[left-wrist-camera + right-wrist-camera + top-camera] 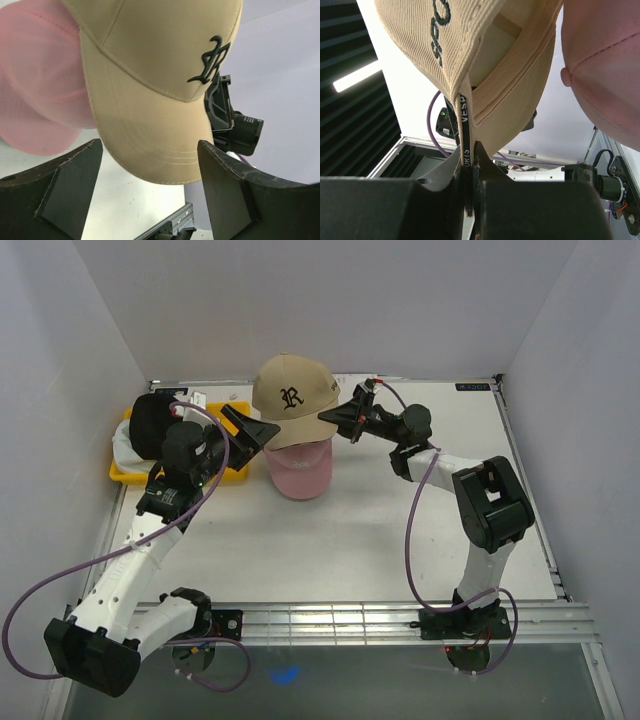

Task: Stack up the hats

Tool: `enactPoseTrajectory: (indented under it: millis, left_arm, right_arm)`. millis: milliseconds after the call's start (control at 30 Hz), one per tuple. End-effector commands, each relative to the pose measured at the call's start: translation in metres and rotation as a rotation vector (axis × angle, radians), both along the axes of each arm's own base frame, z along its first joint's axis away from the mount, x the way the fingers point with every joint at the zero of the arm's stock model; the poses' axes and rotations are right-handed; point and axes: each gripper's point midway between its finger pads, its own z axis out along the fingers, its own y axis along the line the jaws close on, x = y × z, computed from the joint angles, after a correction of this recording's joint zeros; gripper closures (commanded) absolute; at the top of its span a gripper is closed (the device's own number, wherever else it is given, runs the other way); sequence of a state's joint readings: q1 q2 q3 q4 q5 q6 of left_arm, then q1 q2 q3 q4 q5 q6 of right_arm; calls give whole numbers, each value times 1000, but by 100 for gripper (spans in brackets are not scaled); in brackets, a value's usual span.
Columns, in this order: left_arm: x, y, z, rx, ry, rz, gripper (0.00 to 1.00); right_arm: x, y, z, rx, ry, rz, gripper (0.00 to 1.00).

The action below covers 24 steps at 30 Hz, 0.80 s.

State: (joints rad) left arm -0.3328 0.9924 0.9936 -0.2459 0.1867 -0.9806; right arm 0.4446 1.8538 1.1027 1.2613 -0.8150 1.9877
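Right gripper (469, 167): jaws pressed together on the side edge of the tan fabric baseball cap (292, 388) with a black embroidered letter, at the point where its black lettered strap (465, 125) hangs between the fingers. The cap is held raised by this pinch, directly above the pink fabric baseball cap (300, 468) at the middle of the white table (330, 550). The two overlap in the overhead view, and whether they touch cannot be told. Left gripper (250, 432): jaws spread wide, clamping nothing, just beside the tan brim, which the left wrist view frames between its two fingers. Farther left, a black fabric cap (150, 422) lies in the yellow plastic tray (125, 475), well apart from the pair and not yet stacked. Step in hand, as judged: setting the tan cap onto the pink one. The next move calls for lowering the tan crown squarely over the pink crown, brims aligned, before the right pinch lets go. The open left gripper is placed to steady the brim.
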Motion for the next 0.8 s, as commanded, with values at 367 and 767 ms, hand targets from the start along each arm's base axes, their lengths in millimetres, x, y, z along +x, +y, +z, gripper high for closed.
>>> enactPoseTrajectory:
  millis: [367,767]
  left_arm:
    - [-14,0,-20,-69,18,-16,14]
    - [-7,-6,-35,-119,29,-20,25]
  right_arm:
    - [-16,-8,12,91,-130,6,92]
    - [-20,-11,-17,92,-87,7,92]
